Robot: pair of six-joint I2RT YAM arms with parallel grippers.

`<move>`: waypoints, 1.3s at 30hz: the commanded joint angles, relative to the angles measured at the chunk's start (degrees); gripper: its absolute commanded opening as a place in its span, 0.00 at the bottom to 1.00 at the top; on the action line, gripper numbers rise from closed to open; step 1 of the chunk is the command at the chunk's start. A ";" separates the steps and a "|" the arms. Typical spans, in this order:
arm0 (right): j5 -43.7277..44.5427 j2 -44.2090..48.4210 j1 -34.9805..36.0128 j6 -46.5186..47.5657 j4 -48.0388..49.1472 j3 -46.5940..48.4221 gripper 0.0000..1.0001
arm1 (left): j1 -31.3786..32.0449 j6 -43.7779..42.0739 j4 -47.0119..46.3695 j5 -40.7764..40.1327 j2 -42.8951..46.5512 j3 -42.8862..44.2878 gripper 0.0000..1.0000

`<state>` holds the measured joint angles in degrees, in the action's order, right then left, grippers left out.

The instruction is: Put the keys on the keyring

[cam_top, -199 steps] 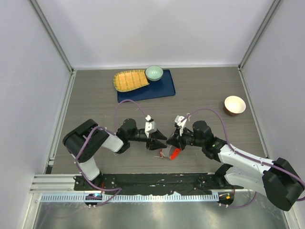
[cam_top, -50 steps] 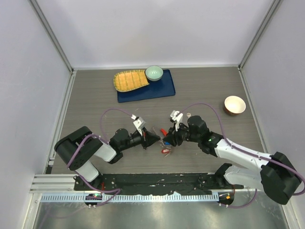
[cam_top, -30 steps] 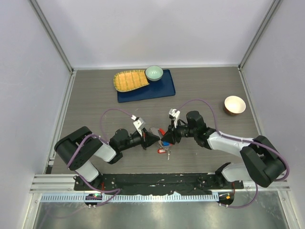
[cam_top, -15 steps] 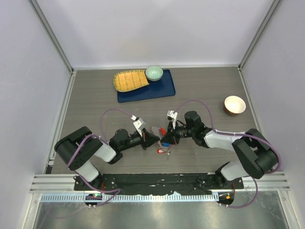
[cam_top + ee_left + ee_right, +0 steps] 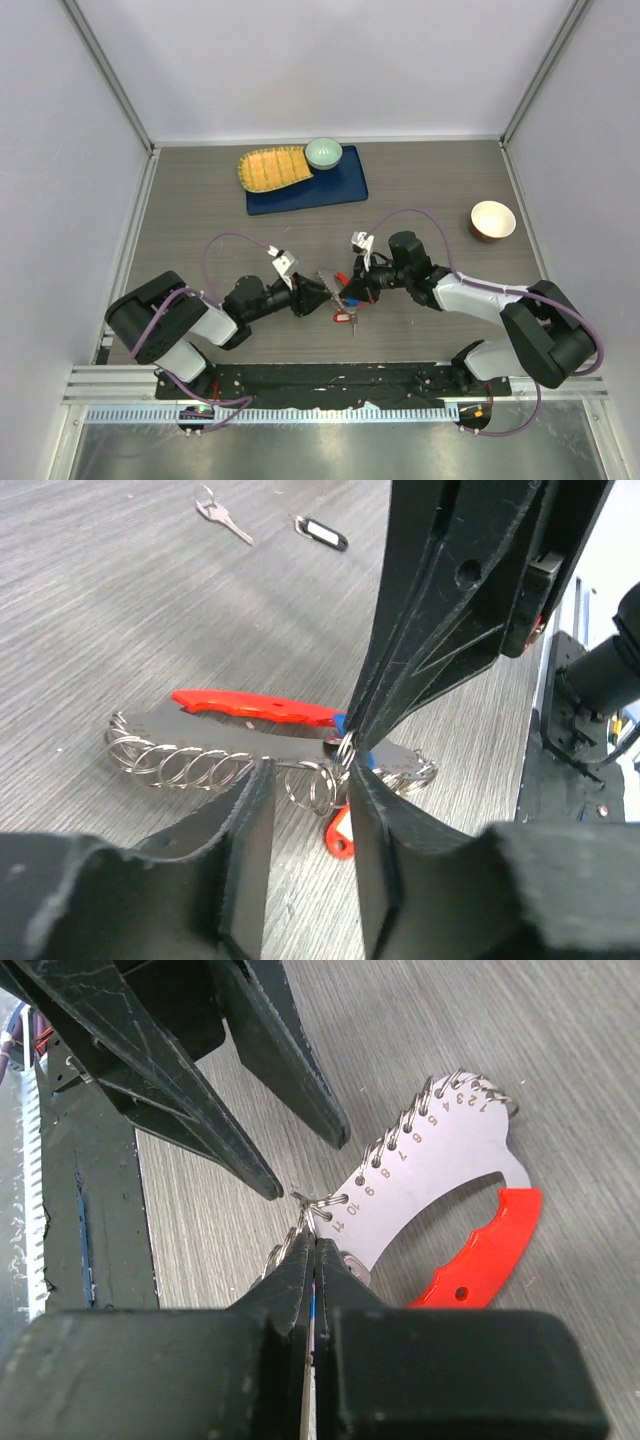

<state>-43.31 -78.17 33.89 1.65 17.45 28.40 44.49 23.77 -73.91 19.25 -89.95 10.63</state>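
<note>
The keyring (image 5: 440, 1175) is a flat metal plate with numbered holes, wire rings and a curved red tag (image 5: 482, 1250), held above the table; it also shows in the left wrist view as the keyring (image 5: 225, 735). My right gripper (image 5: 312, 1242) is shut on a wire ring (image 5: 340, 722), a thin blue edge showing between its fingers, and its tip is at the ring by hole 11. My left gripper (image 5: 308, 775) is open, its fingers either side of loose rings and the red key (image 5: 340, 835). From above, the left gripper (image 5: 318, 297) and right gripper (image 5: 346, 290) nearly meet.
A bare silver key (image 5: 225, 518) and a black tag (image 5: 322, 532) lie farther off. At the back are a blue mat (image 5: 335, 190) with a woven tray (image 5: 272, 168) and a green bowl (image 5: 323, 152). A wooden bowl (image 5: 492, 220) sits at the right.
My left gripper has closed a little and shifted slightly to the left. My right gripper is still shut and now pinches at the keyring's end.
</note>
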 commanded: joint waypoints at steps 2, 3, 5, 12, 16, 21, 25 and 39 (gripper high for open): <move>2.43 4.08 0.30 5.11 -5.58 4.29 0.01 | -0.81 -5.48 -3.73 -2.55 8.10 -0.35 0.49; 2.79 4.25 0.56 5.64 -6.11 4.47 0.01 | -0.81 -6.45 -0.48 -2.02 9.69 0.26 0.51; 4.45 4.95 1.35 7.48 -8.21 5.26 0.01 | -0.81 -10.75 9.80 0.70 14.34 2.54 0.58; 7.10 6.28 3.55 10.48 -11.30 6.84 0.01 | -0.81 -20.07 25.74 7.73 16.84 7.47 0.61; 9.20 6.89 4.87 12.41 -13.14 7.63 0.01 | -0.81 -21.74 27.85 11.42 14.28 9.14 0.60; 11.49 7.16 6.89 13.99 -15.17 8.25 0.01 | -1.42 -25.70 32.33 16.25 13.05 11.07 0.58; 12.98 7.42 8.12 15.14 -16.13 8.69 0.01 | -1.42 -27.45 33.22 18.45 12.17 11.69 0.57; 15.36 8.39 10.93 16.98 -17.10 9.48 0.01 | -1.42 -26.76 29.52 20.04 8.74 11.78 0.35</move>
<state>-28.82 -71.88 43.99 17.52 -1.43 35.07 43.38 -3.22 -41.56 37.43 -80.34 20.60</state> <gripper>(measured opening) 0.031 0.395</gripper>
